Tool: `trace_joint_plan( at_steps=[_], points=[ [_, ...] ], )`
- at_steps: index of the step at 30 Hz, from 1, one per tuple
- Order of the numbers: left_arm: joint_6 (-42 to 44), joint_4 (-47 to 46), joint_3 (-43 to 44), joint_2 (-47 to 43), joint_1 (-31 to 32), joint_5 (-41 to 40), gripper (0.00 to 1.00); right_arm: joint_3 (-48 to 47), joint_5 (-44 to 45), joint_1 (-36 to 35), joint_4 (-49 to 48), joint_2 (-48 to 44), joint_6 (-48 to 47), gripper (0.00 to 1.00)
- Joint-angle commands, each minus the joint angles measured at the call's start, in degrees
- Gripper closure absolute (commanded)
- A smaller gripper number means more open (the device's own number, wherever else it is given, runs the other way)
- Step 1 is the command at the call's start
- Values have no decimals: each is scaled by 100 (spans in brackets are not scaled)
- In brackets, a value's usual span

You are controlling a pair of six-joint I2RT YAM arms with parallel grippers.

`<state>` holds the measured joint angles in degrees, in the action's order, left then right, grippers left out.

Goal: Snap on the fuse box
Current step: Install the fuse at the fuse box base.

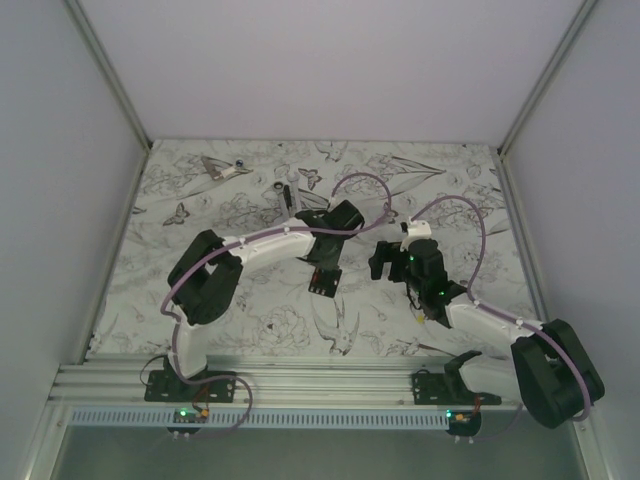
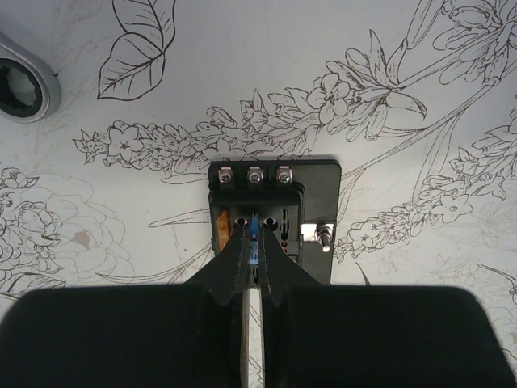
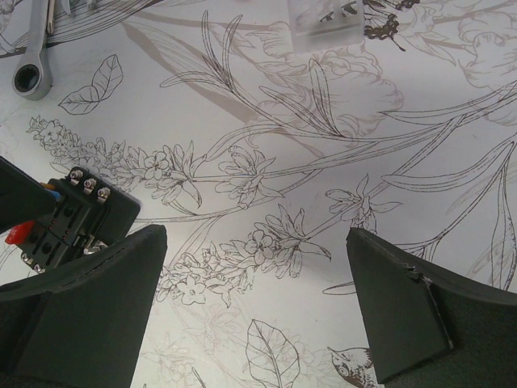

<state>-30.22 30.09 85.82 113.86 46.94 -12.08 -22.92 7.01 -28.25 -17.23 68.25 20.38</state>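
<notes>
The fuse box (image 2: 311, 190) is a small black box lying flat on the flower-patterned mat, with three screws along its far edge and an orange fuse at its left. My left gripper (image 2: 255, 238) is directly over it, fingers closed on a small blue fuse (image 2: 254, 229) standing in a slot of the box. In the top view the box (image 1: 322, 284) lies at mid-table under the left gripper (image 1: 327, 268). My right gripper (image 1: 384, 262) is wide open and empty just right of the box. In the right wrist view the box (image 3: 87, 217) sits left of the open gripper (image 3: 254, 271).
A ratchet wrench (image 3: 31, 69) lies beyond the box; its ring end also shows in the left wrist view (image 2: 20, 87) and its head in the top view (image 1: 281, 190). A clear plastic piece (image 3: 325, 16) lies farther back. A grey and white object (image 1: 224, 168) lies at the back left.
</notes>
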Motion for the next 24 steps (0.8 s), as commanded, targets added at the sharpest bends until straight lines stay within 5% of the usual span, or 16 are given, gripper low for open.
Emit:
trace_joint_plan(
  at_steps=[1,24],
  points=[
    [7,259,93,144,35,-90,100,24,65,43,-43,-76,74,0],
    [52,-251,-391,-69,98,-240,100,18,-114,39,-95,-40,61,0]
  ],
)
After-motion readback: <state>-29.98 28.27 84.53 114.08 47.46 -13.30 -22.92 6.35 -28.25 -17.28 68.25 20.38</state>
